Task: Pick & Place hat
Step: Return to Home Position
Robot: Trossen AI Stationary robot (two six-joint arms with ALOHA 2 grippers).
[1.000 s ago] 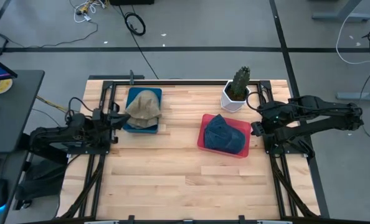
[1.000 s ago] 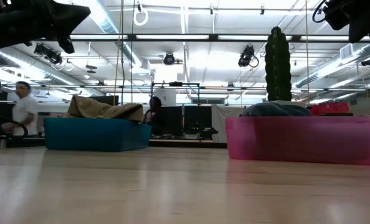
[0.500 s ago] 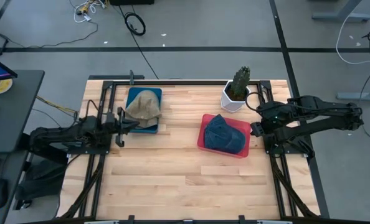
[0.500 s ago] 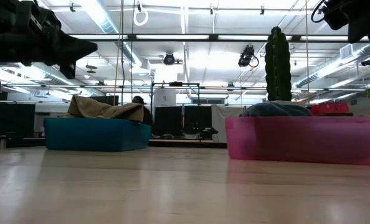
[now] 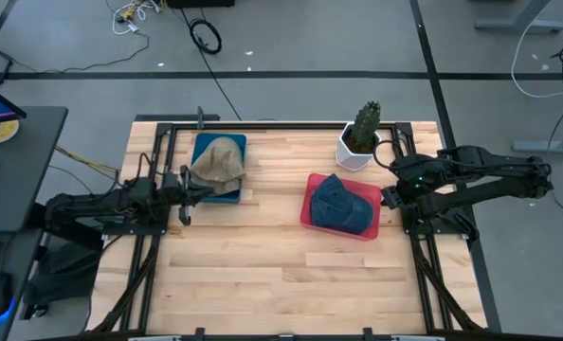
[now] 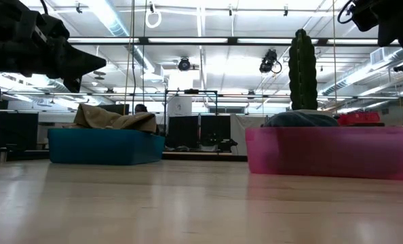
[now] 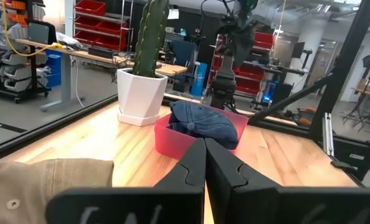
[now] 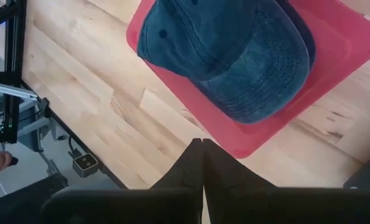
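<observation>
1. While the right arm has stayed put, the left arm has slid a little way to the right over the last second. Its left gripper [image 5: 194, 189] now sits just beside the near edge of the blue bin [image 5: 234, 142].
2. That move has slowed down. From half a second ago to now the arm has hardly shifted, so it looks like it is settling into its resting spot.
3. Nothing else has moved. The brown cap [image 5: 217, 161] lies in the blue bin, at the far left of the worktop [image 5: 281, 275]. The blue cap [image 8: 235, 56] lies in the red bin [image 5: 307, 213], right of the middle. I cannot tell for sure if another cap is under it.
4. No cap is left on the bare wood, so the sorting looks done. Only the going-home part seems to be left.
5. The left arm reaches in low from the left side and points to the right, toward the red bin with the blue cap. Its gripper is pinched closed and holds nothing.
6. The right arm is folded at the right edge of the worktop. The right gripper [image 5: 389, 197] hangs above the right side of the red bin and looks down into it. It is pinched closed too, with nothing in it.
</observation>
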